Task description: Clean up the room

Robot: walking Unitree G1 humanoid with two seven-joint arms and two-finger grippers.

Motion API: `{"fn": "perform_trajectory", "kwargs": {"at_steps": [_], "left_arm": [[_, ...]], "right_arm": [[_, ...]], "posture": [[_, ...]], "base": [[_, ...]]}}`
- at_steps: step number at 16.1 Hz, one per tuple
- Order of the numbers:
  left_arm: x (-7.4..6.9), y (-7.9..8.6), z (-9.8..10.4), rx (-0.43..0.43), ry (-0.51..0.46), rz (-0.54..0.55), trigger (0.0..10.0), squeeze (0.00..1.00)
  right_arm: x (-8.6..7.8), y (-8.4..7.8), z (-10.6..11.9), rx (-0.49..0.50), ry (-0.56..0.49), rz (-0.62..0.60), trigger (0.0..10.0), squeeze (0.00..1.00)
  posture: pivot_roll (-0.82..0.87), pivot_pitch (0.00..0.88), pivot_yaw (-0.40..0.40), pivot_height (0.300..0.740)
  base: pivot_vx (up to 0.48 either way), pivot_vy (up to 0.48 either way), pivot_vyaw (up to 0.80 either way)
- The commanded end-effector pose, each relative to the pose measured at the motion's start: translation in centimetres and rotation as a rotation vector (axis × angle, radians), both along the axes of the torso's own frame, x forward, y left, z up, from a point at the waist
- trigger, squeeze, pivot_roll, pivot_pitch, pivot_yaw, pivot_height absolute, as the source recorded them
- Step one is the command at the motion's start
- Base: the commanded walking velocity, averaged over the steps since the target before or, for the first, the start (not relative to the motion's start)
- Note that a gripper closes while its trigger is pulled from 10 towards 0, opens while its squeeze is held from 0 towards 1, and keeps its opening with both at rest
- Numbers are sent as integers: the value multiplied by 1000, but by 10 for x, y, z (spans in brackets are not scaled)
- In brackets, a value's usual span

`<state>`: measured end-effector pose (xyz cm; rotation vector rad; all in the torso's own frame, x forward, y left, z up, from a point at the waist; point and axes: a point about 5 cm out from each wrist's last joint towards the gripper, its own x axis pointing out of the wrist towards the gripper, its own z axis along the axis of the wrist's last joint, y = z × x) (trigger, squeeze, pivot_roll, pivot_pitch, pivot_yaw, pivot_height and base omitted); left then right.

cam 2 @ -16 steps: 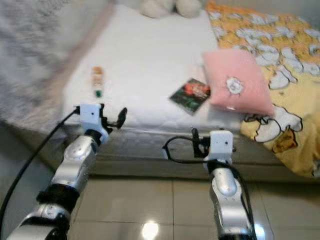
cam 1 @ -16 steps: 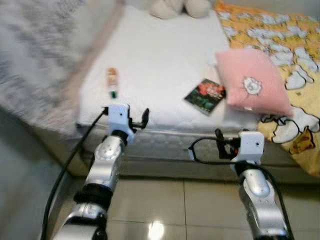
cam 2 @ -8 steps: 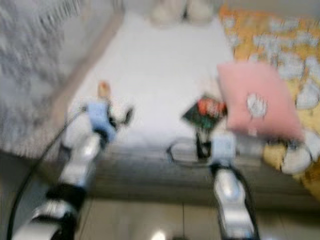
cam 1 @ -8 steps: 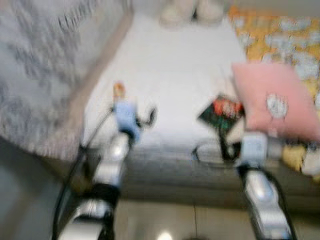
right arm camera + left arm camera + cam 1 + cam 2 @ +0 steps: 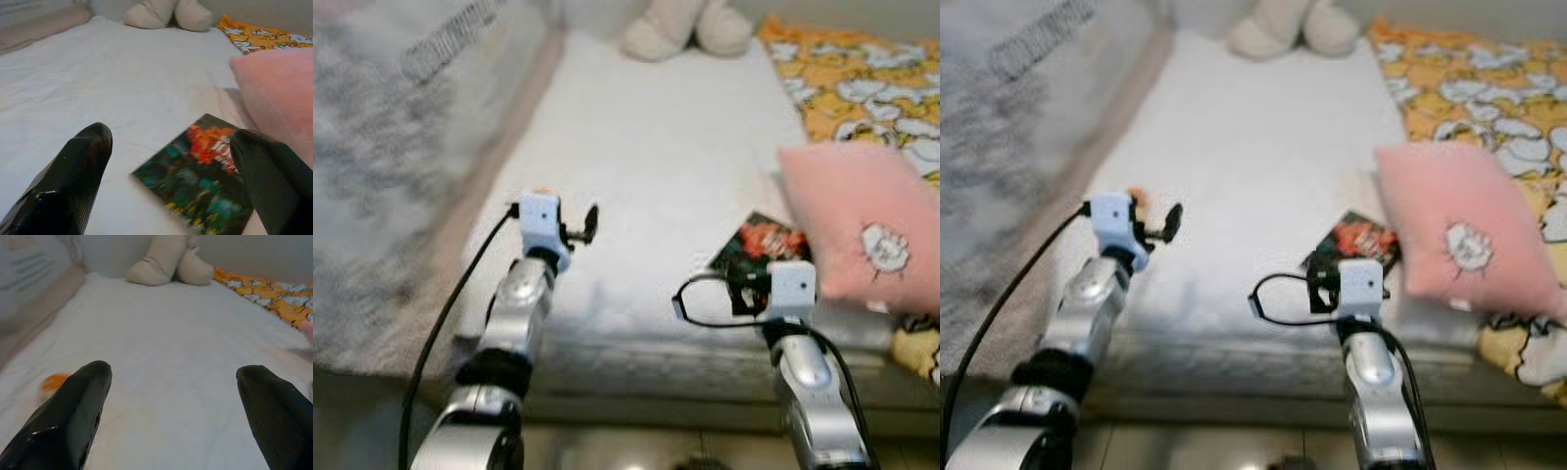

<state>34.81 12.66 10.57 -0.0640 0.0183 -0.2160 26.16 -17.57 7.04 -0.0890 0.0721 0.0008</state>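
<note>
A white mattress lies before me. A dark green and red book rests on it near the front edge, touching a pink pillow. My right gripper is open and low over the sheet, the book just ahead between its fingers. My left gripper is open over the mattress's front left part. A small green-capped bottle lies beside its one finger, mostly hidden behind the left wrist in the eye views.
A beige plush toy sits at the far end of the bed. A yellow patterned blanket covers the right side. A grey furry throw hangs along the left. Tiled floor runs below the bed's front edge.
The camera has moved closer to the bed. Both grippers, earlier at the bed's front side, now reach over the mattress, the right one up to the book.
</note>
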Motion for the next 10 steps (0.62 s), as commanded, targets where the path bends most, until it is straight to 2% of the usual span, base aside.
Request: {"fn": "perform_trajectory", "kwargs": {"at_steps": [1,2,4,5,6,8,9,10], "left_arm": [[5,4,5,-7,-3,21,10000,0],[9,12,5,-52,33,67,10000,0],[18,24,10,-19,47,118,10000,0],[27,24,14,39,76,128,10000,0],[32,21,12,110,160,114,10000,0],[36,21,9,168,241,126,10000,0],[38,23,7,160,294,161,10000,0],[39,24,7,103,322,191,10000,0]], "right_arm": [[1,-1,5,1,-21,-3,10000,0],[-1,-2,4,-6,-20,0,10000,0],[-8,-4,2,-20,-7,5,10000,0],[-16,-6,0,-25,6,7,10000,0],[-23,-9,0,-24,18,7,10000,0],[-36,-11,1,-32,33,18,10000,0],[-46,-13,3,-54,47,33,10000,0],[-61,-17,9,-77,53,38,10000,0]], "posture": [[-30,0,35,740],[-37,0,33,740],[-51,0,23,740],[-59,0,14,740],[-71,0,0,740],[-110,0,-15,740],[-148,0,-26,740],[-195,0,-35,740]], "base": [[465,0,0],[300,375,0],[298,377,0],[270,322,0],[0,0,0],[0,0,0],[0,0,0],[0,0,0]]}}
